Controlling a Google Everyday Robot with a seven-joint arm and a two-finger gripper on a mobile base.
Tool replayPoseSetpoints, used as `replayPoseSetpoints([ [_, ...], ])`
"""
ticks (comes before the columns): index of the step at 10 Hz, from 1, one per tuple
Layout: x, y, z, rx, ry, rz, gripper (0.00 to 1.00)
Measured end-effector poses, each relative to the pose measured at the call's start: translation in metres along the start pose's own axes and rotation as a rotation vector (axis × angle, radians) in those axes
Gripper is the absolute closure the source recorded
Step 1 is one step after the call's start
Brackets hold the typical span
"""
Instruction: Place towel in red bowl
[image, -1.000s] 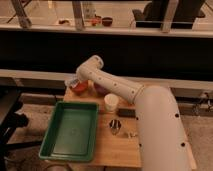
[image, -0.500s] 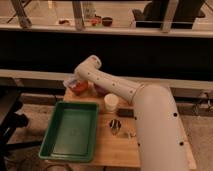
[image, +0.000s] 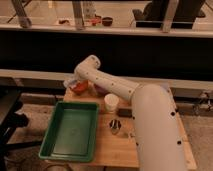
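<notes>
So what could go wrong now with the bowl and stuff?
1. The tool is over the red bowl at the table's far left corner. A nudge might push the bowl off the edge.
2. The arm hides most of the bowl, so the towel could be hanging over the rim and slip out.
3. The white cup stands right beside the arm. Pulling back carelessly might tip it.

On the table (image: 112, 150), the tray (image: 71, 131) lies front-left. Behind it sits the bowl (image: 78, 88), the gripper (image: 73, 83) apparently over it. Right of the tray stands the cup (image: 111, 103).
</notes>
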Motion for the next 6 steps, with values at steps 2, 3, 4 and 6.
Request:
replayPoseSetpoints([
  [2,0.001,-0.0001,0.0006,-0.004,0.004,0.006,0.2],
  [3,0.0014,0.0004,0.0014,-0.006,0.005,0.01,0.2],
  [4,0.002,-0.0004,0.0011,-0.005,0.007,0.015,0.2],
  [6,0.0021,-0.0053,-0.0038,0.012,0.01,0.027,0.2],
])
